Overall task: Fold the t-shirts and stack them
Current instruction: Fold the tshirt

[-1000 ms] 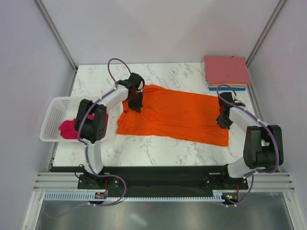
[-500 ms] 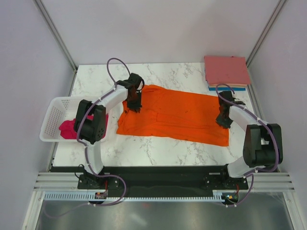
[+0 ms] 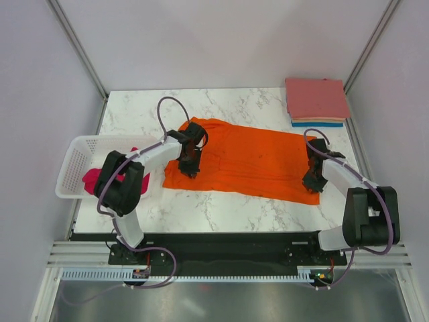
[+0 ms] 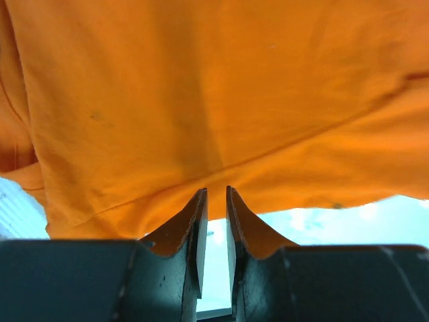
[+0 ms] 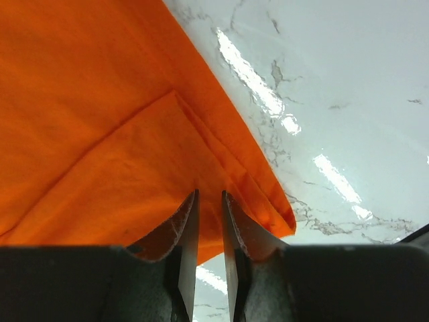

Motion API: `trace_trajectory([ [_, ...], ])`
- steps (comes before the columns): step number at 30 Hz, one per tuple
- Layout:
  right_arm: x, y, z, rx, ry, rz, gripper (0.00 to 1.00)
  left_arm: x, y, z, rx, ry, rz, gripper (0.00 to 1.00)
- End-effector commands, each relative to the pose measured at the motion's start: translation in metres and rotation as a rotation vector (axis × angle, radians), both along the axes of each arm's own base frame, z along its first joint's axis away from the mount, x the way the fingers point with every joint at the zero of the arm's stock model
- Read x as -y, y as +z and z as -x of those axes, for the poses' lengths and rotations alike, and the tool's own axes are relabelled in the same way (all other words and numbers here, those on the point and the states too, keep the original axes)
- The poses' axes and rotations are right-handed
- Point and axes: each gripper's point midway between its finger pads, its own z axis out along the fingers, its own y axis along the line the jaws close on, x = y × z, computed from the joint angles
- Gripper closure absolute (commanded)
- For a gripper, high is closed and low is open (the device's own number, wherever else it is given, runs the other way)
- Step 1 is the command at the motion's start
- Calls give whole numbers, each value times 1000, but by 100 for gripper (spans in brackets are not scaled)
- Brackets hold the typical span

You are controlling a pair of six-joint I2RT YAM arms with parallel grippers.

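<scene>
My left claw (image 4: 214, 196) is empty, just above the hem of the bright orange t-shirt (image 3: 248, 157). Its fingers (image 4: 196, 225) are pressing nearly together, with the cloth lying flat beneath their tips. In the overhead view this claw is sitting over the shirt's left end, just left of the frame's centre. My right claw (image 5: 209, 196) is empty, slightly open over the same shirt just beside the cloth's pointed corner. Overhead, that is near the shirt's lower-right corner, right of centre.

The shirt is lying spread across the middle of the white marble surface (image 3: 221, 208), stretching between the two claws.

At the left of the frame a white slotted basket (image 3: 75, 155) is sitting at the surface's left edge, holding a crumpled magenta-pink t-shirt (image 3: 94, 180). In the upper right corner of the surface a neat stack is resting well apart from the orange shirt. It has a folded salmon-pink t-shirt (image 3: 316, 98) on top, a thin peach layer (image 3: 315, 120) under it, and a sliver of blue (image 3: 318, 124) at the bottom.
</scene>
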Motion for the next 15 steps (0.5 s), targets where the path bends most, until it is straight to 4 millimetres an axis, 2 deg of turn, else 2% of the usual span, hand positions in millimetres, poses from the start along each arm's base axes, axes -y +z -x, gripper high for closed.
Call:
trace_trajectory([
  [1,4,-14,-1,-7,-18,16,73,-16,-18,0,-5,65,-69,76],
  [3,8,-20,1,-28,-17,37,73,-22,-28,10,-29,72,-90,76],
  [8,21,-20,21,-77,-20,111,72,-35,-44,44,-73,74,-152,75],
  [12,22,-21,30,-95,-39,120,72,-41,-42,58,-63,88,-149,76],
  [15,30,-17,38,-115,-87,165,72,-39,-39,69,-60,86,-135,75],
])
